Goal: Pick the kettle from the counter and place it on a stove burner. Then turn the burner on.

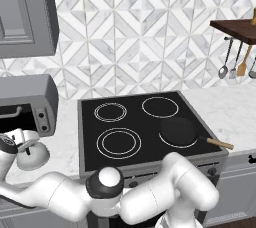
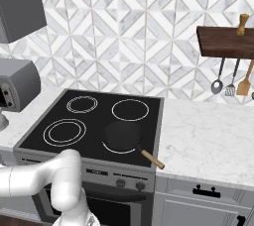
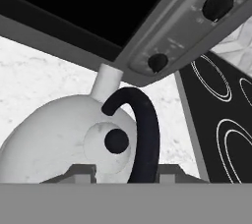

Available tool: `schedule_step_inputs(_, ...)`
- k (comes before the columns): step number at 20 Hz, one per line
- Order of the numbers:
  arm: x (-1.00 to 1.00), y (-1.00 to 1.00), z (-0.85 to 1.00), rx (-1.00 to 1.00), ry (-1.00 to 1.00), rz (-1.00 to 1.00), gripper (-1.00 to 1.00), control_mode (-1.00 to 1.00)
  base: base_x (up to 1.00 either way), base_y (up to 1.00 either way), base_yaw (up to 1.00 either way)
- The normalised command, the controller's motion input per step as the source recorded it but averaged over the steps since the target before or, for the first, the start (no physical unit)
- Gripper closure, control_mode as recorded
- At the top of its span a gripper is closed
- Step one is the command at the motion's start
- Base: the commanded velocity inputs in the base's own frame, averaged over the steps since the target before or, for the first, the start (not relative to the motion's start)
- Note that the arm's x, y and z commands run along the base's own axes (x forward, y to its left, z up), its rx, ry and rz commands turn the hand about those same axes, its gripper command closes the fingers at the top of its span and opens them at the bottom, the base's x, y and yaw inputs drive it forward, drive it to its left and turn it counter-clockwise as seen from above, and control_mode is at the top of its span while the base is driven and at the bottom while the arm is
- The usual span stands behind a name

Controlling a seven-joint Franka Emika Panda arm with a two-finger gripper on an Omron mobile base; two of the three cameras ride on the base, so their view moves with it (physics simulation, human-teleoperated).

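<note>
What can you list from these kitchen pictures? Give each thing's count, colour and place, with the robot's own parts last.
kettle: one, white-grey with dark handle, on counter left of cooktop
counter: white marble, both sides of cooktop
cooktop: one, black glass, centre
burner: largest double ring, white, front left of cooktop
pan: one, black with wooden handle, front right ring
toaster oven: one, grey, behind kettle
shelf: one, dark wood, on wall at right
utensils: hanging under shelf, silver and wooden
arm: one, white, reaching left
gripper: at kettle's handle
</note>
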Motion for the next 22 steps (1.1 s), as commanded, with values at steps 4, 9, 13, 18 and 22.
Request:
schedule_step_inputs(4, -0.07, -0.42, 0.0, 0.0, -0.11, 0.0, 1.0, -1.0, 0.0, 0.0, 0.0)
schedule_step_inputs(9, -0.36, -0.96, 0.11, 0.05, -0.24, -0.04, 1.0, -1.0, 0.0, 0.0, 0.0)
schedule_step_inputs(13, -0.34, -1.0, 0.45, 0.06, -0.4, -0.1, 1.0, -1.0, 0.0, 0.0, 0.0)
schedule_step_inputs(18, -0.19, -1.0, 0.52, 0.05, -0.44, -0.1, 1.0, -1.0, 0.0, 0.0, 0.0)
schedule_step_inputs(22, -0.02, -1.0, 0.47, 0.04, -0.45, -0.01, 1.0, -1.0, 0.0, 0.0, 0.0)
